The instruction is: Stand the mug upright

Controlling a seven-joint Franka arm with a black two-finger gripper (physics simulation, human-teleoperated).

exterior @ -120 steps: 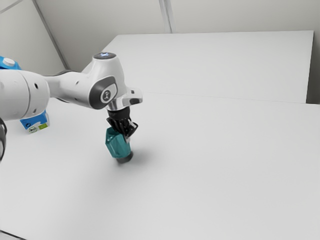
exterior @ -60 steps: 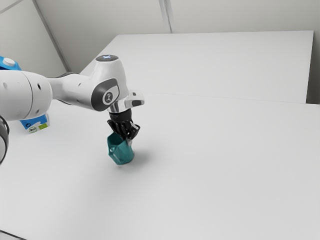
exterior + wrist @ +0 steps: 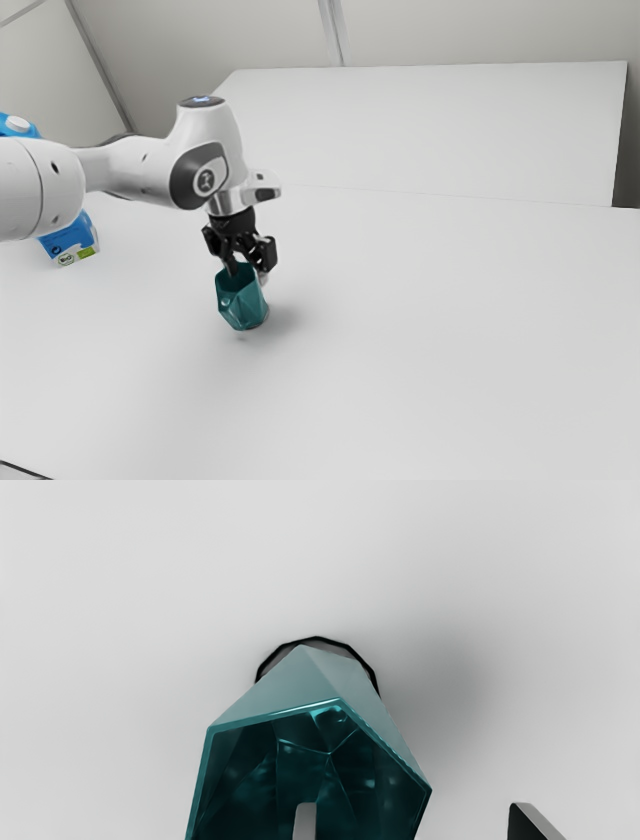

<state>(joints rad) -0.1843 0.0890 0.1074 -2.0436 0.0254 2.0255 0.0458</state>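
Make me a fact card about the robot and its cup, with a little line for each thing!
mug: teal, with flat sides like a gem
mug's opening: faces up; can't tell if the mug stands perfectly straight
gripper: open
fingers: one at the mug's opening, the other outside the mug
table: white
carton: blue with a green patch, by the arm at the exterior view's left
arm: white and dark grey
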